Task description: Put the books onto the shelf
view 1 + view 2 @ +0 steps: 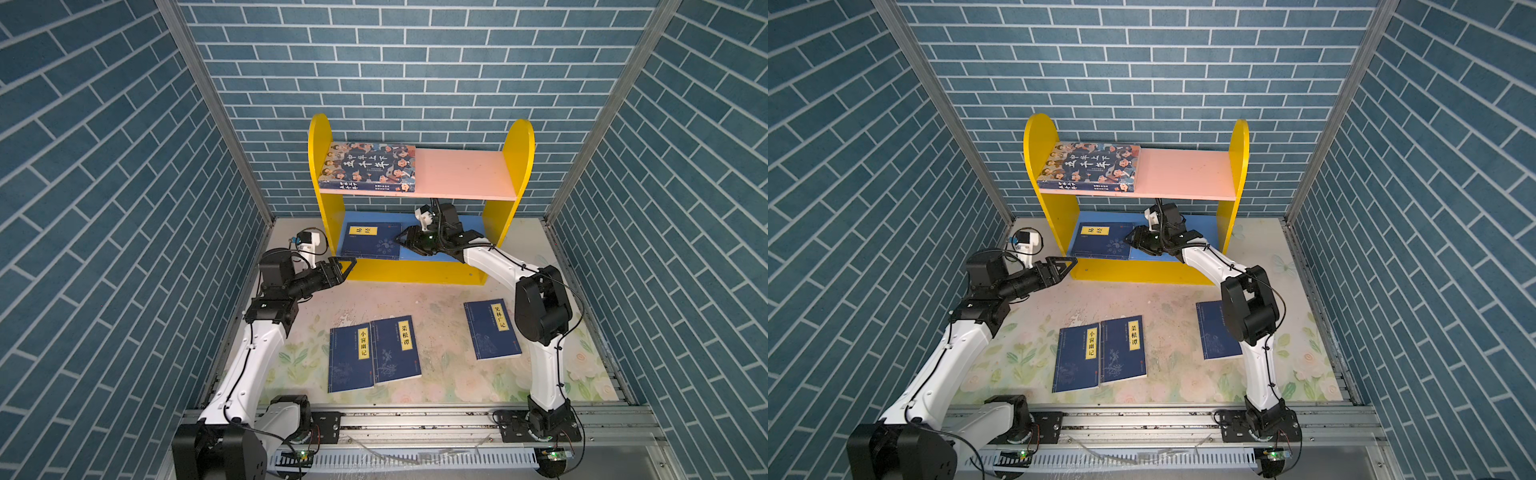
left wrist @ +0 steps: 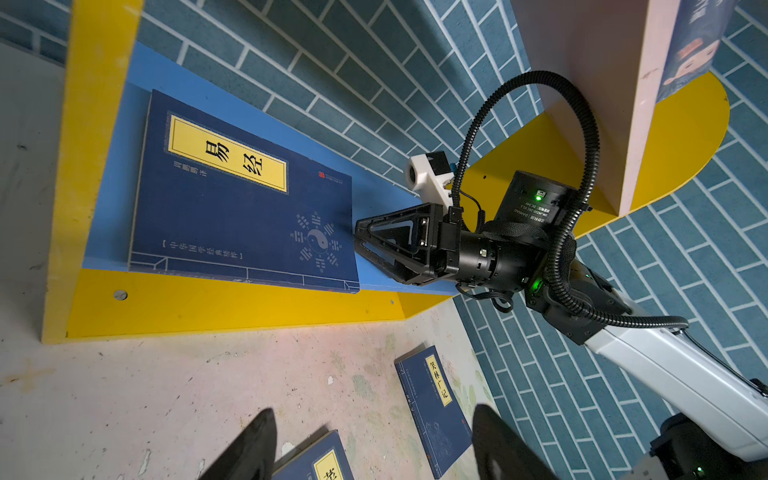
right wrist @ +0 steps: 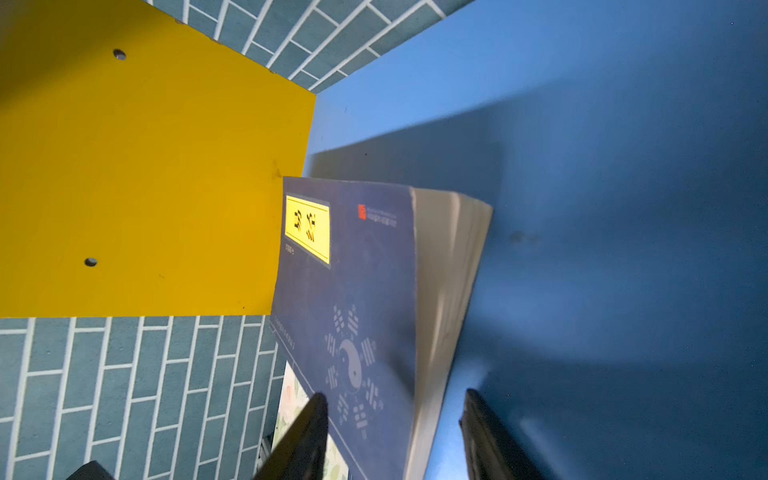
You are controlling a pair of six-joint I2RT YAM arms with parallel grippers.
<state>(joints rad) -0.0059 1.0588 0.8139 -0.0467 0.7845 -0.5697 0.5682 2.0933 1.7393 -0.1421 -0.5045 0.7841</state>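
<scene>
Navy book (image 1: 370, 243) on shelf (image 1: 415, 275) — right tool (image 1: 399, 242) beside.

You are looking at a floral-topped table (image 1: 436, 299) that is carrying the shelf (image 1: 322, 216) at its 12 o'clock edge. The pink upper board (image 1: 461, 172) is bearing the cartoon-faced book (image 1: 370, 166) flat toward 9 o'clock. The blue lower board (image 2: 118, 174) is holding the yin-yang navy book (image 1: 371, 241) flat, also toward 9 o'clock. On the table, a second navy book (image 1: 351, 357) is lying edge to edge with a third navy book (image 1: 395, 349) near 7 o'clock. A fourth navy book (image 1: 490, 330) is lying well apart at 3 o'clock.

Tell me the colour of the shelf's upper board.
The wooden shelf's upper board is pink, clearest in a top view.
</scene>
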